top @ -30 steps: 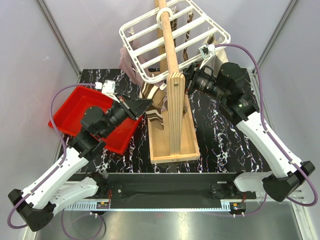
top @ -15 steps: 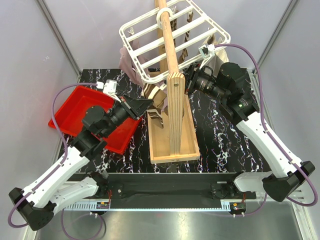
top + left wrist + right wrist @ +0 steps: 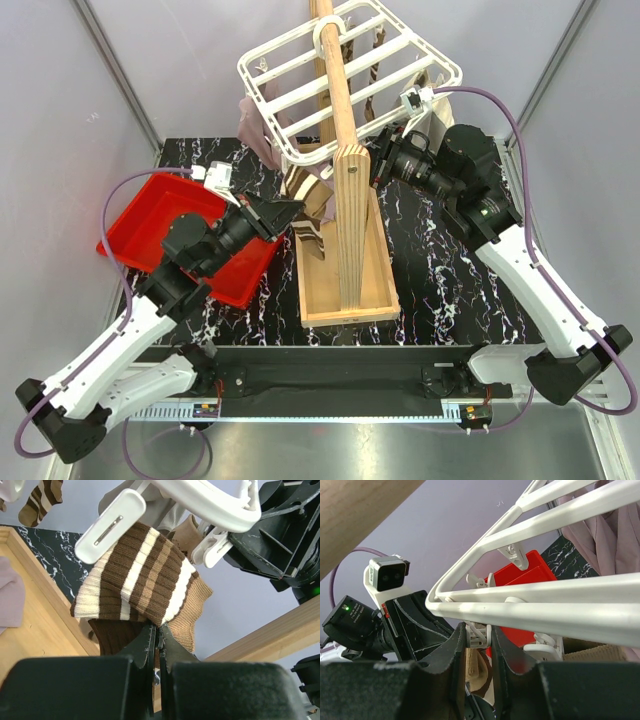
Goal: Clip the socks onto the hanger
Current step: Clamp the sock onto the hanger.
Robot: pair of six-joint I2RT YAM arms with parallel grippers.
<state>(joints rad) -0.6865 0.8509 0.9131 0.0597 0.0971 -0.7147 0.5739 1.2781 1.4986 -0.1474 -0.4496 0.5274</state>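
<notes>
The white hanger hangs on the wooden pole. My left gripper is shut on the lower edge of a brown-and-cream striped sock and holds it up just under the hanger's near corner, next to a white clip peg. In the top view this gripper is left of the pole. My right gripper is shut on a small white clip peg under the hanger's edge bar. A tan sock shows below it. In the top view the right gripper is right of the pole.
The tall wooden pole stand with its tray base is between the arms. A red bin sits at the left. Mauve socks and striped socks hang from the hanger. Grey walls close in on both sides.
My right gripper has hardly moved. The hanger has shifted a little. My left gripper holds the striped sock in nearly the same place.
</notes>
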